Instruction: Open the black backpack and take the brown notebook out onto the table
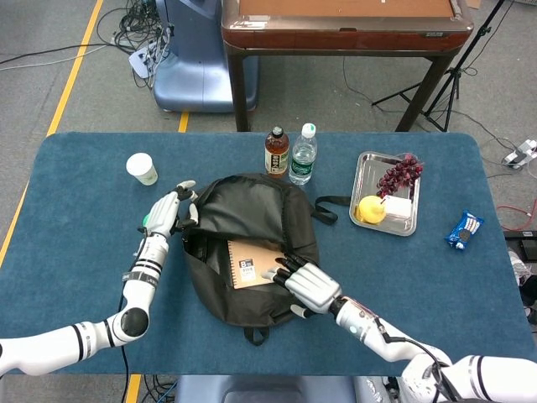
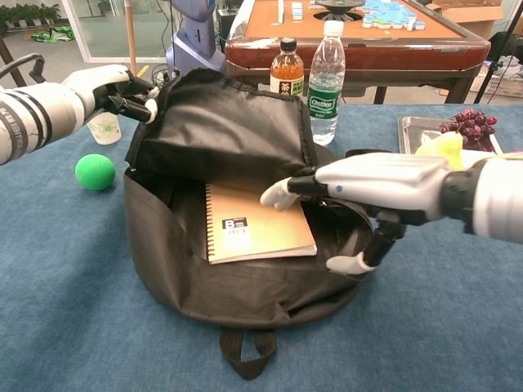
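**Brown notebook lying exposed inside the opened backpack**

The black fabric backpack (image 1: 252,243) is lying flat on the blue felt-covered table (image 1: 75,252), its front flap standing up and folded back. The left hand (image 2: 114,82) is pinching the upper left edge of that flap, fingers closed on the cloth. Inside the open compartment, the brown spiral-bound notebook (image 2: 253,224) is lying flat, cover up, with its wire binding along the left edge and a small black-and-white label near the lower middle of the cover. The right hand (image 2: 372,184) is reaching over the bag's right rim with fingers spread apart and holding nothing; its extended white fingertips (image 2: 274,196) are hovering at the notebook's upper right corner, and whether they are touching the cover cannot be told. A round green ball (image 2: 96,172) is sitting on the table just left of the backpack.
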Tool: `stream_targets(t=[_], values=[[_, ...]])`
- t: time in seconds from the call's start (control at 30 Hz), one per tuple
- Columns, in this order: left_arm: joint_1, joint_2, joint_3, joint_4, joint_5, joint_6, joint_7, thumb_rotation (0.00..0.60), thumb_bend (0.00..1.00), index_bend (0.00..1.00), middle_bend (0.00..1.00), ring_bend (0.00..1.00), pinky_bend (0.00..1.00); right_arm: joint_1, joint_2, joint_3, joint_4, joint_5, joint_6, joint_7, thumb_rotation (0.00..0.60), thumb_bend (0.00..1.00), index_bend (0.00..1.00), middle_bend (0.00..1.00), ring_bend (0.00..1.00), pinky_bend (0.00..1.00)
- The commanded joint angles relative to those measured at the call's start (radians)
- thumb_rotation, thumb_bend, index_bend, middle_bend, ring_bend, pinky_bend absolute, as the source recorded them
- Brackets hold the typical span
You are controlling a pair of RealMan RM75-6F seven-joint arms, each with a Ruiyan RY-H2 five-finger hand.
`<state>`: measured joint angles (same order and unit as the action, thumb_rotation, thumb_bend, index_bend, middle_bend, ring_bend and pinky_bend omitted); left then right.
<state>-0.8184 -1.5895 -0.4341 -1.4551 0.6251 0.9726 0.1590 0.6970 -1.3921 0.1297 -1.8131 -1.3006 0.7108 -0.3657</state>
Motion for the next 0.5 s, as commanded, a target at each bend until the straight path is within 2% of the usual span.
stream_targets(t=[0.03, 0.5], values=[[-0.004, -0.003, -0.001, 0.001, -0.008, 0.002, 0.002, 0.600, 0.63, 0.50, 0.14, 0.14, 0.10, 0.031, -0.056, 0.002, 0.054, 0.036, -0.001, -0.014, 0.600, 0.34, 0.13, 0.16, 0.01, 0.03], [-0.004, 0.000, 0.001, -0.006, -0.018, 0.012, -0.006, 0.600, 0.63, 0.48, 0.14, 0.14, 0.10, 0.098, -0.204, 0.009, 0.222, 0.075, 0.043, -0.028, 0.600, 0.34, 0.13, 0.16, 0.01, 0.04]])
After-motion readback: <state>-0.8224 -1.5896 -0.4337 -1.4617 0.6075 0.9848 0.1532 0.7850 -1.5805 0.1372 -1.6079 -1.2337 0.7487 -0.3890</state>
